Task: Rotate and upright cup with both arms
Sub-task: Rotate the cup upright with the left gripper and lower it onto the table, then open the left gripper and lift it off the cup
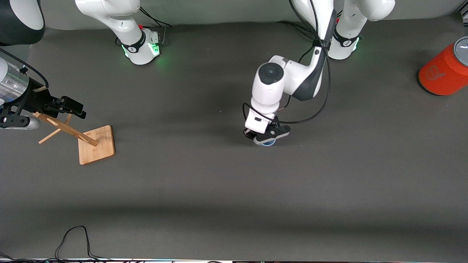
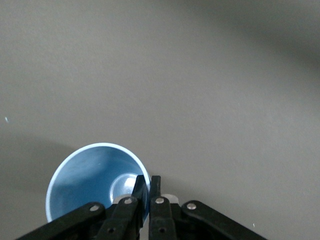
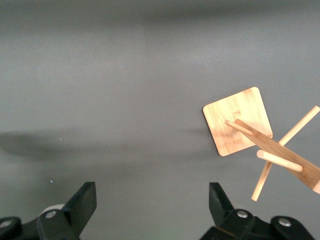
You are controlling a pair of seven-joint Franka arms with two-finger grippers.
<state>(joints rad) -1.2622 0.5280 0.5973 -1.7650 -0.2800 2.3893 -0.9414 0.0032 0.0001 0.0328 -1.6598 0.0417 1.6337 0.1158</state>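
Your left hand (image 2: 146,192) is pinched tight on the rim of the cup (image 2: 92,182), with one finger inside and one outside. The cup is in the air above the middle of the worktop (image 1: 234,190), right under that hand, and its open mouth shows. Your right hand (image 3: 152,205) waits wide open and holds nothing, above the wooden rack (image 1: 95,144). You look to be in the carrying step. Next, lift and tip the cup slowly so it does not slip.

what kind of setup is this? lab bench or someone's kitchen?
Most likely a robotics lab bench: two white arms bolted along a bare grey mat, loose cables, and a few props only: a blue cup in the left gripper, a wooden peg stand, an orange canister.
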